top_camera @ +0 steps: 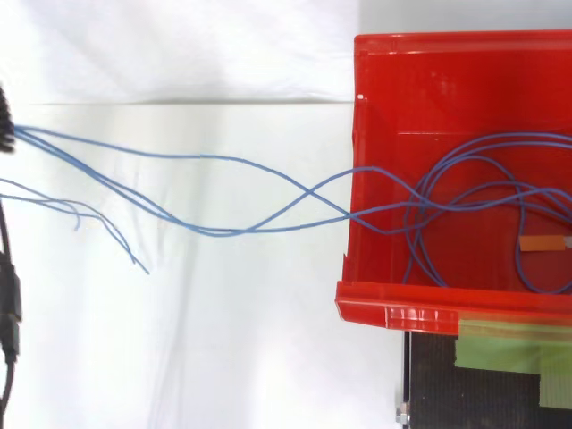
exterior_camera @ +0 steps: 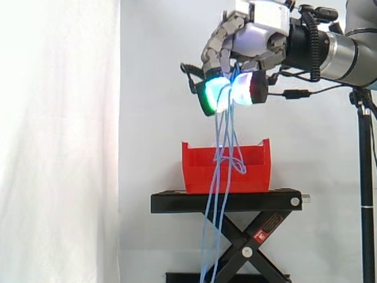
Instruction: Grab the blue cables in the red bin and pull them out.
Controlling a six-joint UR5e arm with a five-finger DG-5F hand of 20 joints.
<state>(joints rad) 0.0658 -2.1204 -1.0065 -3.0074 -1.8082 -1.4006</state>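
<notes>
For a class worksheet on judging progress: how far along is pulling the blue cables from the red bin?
Done: the hand pinches the thin blue cables, raised above the red plastic bin. In hand: strands run from it down over the bin's wall. Left: loops lie inside the bin, not yet pulled clear.

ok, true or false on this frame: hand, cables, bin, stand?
1. The robot hand pinches the thin blue cables above the red plastic bin. True.
2. The cables are fully out of the bin. False: loops lie inside it.
3. The bin sits on a black scissor stand. True.
4. The hand is open, with straight fingers. False: its fingers curl round the cables.
</notes>
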